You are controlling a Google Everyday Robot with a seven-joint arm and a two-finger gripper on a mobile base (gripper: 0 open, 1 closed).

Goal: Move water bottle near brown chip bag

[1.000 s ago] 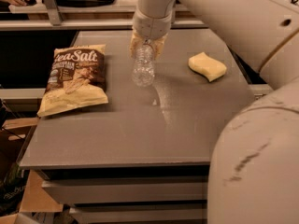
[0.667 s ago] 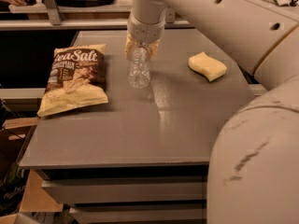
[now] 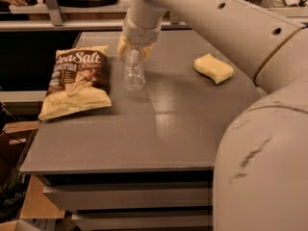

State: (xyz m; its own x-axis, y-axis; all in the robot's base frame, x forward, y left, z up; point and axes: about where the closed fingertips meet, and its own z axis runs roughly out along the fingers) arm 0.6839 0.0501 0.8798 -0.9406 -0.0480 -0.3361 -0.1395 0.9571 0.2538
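Camera view, single frame. Hand (image 3: 134,51) sits at the end of the pale arm (image 3: 202,18), over the rear-centre of the grey counter (image 3: 144,138), pointing downward. Its fingers are clenched on the upper part of the water bottle (image 3: 133,73), one on each side of the neck; the cap is hidden between them. The bottle is upright, clear and crinkled, with its base at or just above the counter surface; contact cannot be confirmed. Brown chip bag (image 3: 77,81) lies flat on the left part of the counter, "Sea Salt" lettering facing up. Its right edge is near the bottle but apart from it, with a strip of bare counter between. Yellow sponge (image 3: 213,68) lies on the right rear of the counter, well apart from bottle and hand.
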